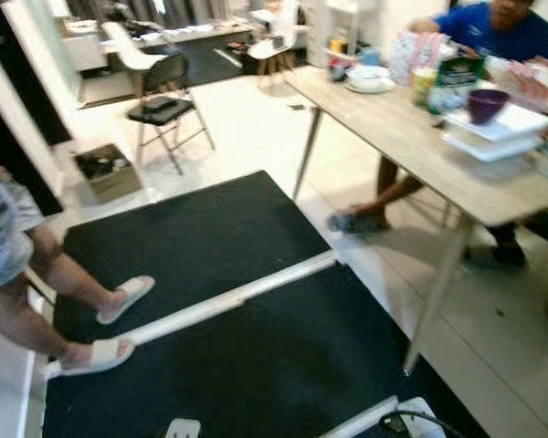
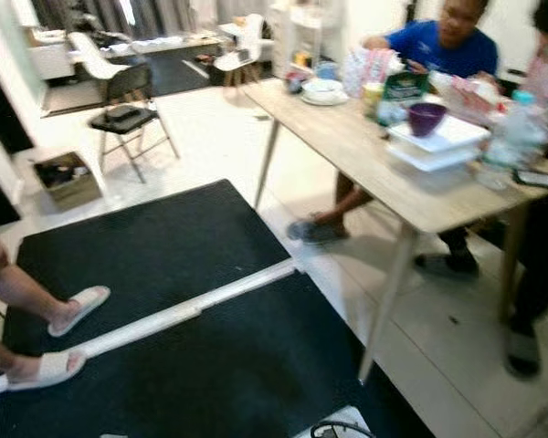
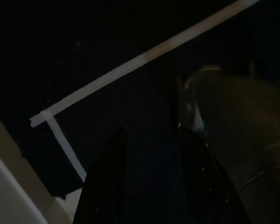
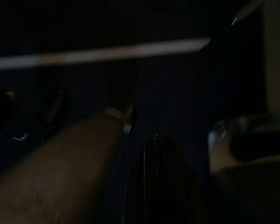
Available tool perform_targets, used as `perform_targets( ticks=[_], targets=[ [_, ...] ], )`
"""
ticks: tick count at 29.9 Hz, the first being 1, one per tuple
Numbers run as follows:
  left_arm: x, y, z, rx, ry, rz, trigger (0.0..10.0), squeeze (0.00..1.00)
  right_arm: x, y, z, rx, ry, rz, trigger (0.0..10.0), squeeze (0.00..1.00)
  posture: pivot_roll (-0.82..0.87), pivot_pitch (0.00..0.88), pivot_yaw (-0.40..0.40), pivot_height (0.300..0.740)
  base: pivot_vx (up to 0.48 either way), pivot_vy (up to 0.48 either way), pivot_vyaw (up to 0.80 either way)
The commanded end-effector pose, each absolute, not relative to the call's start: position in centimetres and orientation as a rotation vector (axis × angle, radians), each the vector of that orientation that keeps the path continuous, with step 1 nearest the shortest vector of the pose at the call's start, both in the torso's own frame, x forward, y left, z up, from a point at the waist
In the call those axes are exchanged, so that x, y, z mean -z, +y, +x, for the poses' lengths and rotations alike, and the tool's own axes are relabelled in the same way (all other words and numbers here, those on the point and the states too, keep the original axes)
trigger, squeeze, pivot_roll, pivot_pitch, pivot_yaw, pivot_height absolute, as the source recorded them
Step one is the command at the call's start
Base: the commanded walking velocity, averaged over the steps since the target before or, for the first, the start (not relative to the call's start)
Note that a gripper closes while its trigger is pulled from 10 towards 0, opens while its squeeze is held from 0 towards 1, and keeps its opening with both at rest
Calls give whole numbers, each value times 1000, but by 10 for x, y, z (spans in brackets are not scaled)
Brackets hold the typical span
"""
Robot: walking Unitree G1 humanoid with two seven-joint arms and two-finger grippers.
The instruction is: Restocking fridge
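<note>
1. Left gripper [image 3: 144, 182] hanging idle over the mat [image 1: 219, 237], fingers slightly apart, nothing between; right gripper [image 4: 159, 186] likewise low and idle, spread impossible to tell.
2. Just beyond: white tape [image 1: 228, 306] joining mat halves; sandalled feet [image 1: 110, 333] standing aside.
3. Farther right: table [image 2: 365, 146] stacked with groceries, probably the stock.
4. Fridge unseen.

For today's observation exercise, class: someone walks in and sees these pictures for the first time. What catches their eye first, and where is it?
Most striking are the two black floor mats joined by a white strip, covering the floor just ahead of the robot. To the right stands a long wooden table crowded with items, among them a purple bowl on stacked white containers, with a person in a blue shirt seated behind it. At the left edge, a person's legs in white slippers step on the mat.
</note>
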State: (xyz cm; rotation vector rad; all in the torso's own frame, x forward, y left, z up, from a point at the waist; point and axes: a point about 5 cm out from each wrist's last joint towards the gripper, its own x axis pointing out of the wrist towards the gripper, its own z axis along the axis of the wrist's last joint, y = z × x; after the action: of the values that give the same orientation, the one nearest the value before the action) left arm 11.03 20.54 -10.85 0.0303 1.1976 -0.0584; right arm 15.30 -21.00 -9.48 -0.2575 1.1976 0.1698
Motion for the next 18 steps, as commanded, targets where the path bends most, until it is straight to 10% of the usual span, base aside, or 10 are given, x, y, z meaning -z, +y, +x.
perform_targets(
  ticks=[1,18],
  targets=[
    [107,210,113,51,1191,47,10000,0,97,-205,149,-180,1209,-246,10000,0,20,0,67,740,259,0,0],
    [107,210,113,32,1184,36,10000,0,96,-212,148,-201,1233,-312,10000,0,8,0,28,740,258,0,-122]
  ],
)
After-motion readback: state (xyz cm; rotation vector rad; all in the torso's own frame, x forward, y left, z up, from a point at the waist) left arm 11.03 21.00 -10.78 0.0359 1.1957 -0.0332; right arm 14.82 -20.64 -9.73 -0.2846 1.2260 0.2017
